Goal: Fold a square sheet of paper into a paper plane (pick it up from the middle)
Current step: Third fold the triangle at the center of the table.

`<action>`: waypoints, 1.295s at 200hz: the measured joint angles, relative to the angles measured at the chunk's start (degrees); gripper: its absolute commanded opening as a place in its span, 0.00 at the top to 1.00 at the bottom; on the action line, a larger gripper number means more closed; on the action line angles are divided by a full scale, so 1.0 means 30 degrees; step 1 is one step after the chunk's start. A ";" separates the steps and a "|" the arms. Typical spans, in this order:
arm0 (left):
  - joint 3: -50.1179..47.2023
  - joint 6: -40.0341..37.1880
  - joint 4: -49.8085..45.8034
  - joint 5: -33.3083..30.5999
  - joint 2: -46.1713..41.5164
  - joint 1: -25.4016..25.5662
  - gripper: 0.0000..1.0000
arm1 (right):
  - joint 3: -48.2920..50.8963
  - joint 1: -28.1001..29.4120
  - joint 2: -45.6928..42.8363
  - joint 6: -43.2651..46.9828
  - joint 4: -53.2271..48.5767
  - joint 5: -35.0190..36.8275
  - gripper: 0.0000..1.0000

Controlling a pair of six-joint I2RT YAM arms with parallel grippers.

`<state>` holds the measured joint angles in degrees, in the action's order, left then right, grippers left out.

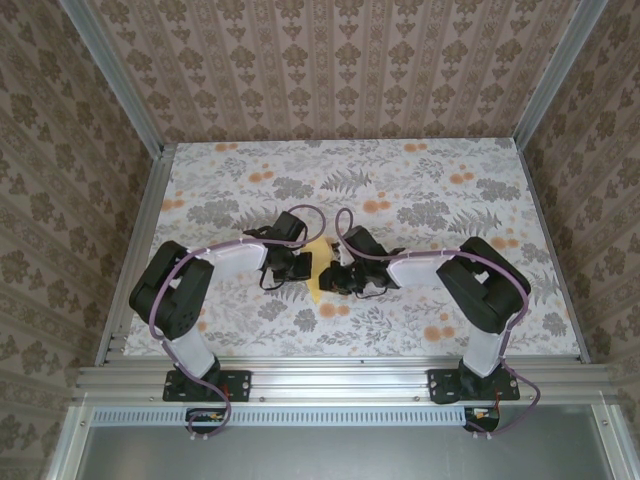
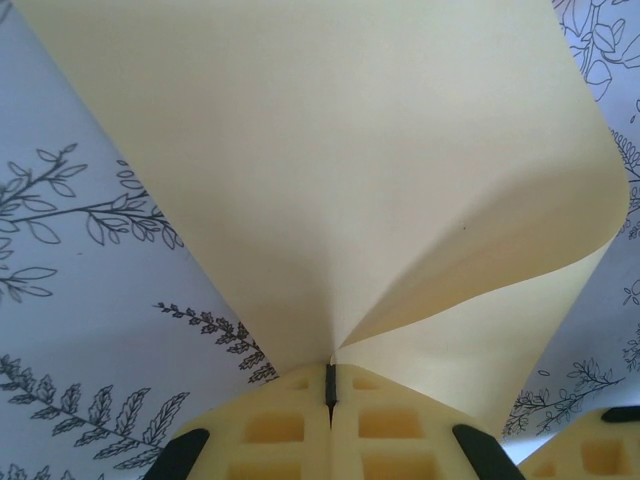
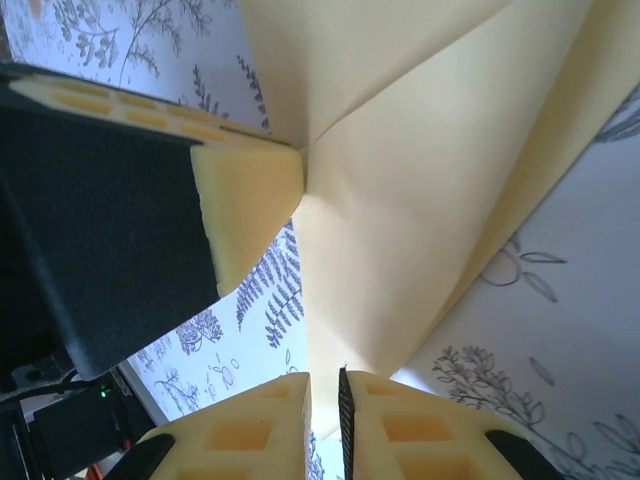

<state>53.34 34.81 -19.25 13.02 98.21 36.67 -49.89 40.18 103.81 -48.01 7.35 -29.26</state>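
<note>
Left fingers [image 2: 275, 430] pinch the square sheet of paper [image 2: 330, 150]; right fingers are still part open.

Overhead view high, rearward, looking down; wrist views close-up, both sharing paper [image 2: 330, 180].

The left arm [image 1: 178, 292] and right arm [image 1: 490, 285] have black joints, white links and purple cables [image 1: 222, 400]. Their fingers [image 2: 300, 455] are pale yellow, with square hollows.

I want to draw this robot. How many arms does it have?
2. The left arm is on the left, the right arm on the right; both reach the yellow paper between them.
</note>
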 measured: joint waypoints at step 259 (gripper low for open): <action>0.0000 0.0444 0.0168 -0.0066 0.0066 -0.0109 1.00 | -0.0882 0.1115 0.1727 0.0408 0.0488 -0.1552 0.88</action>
<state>53.34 36.14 -18.74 12.82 98.41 36.34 -52.53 43.53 108.99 -46.78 8.82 -33.91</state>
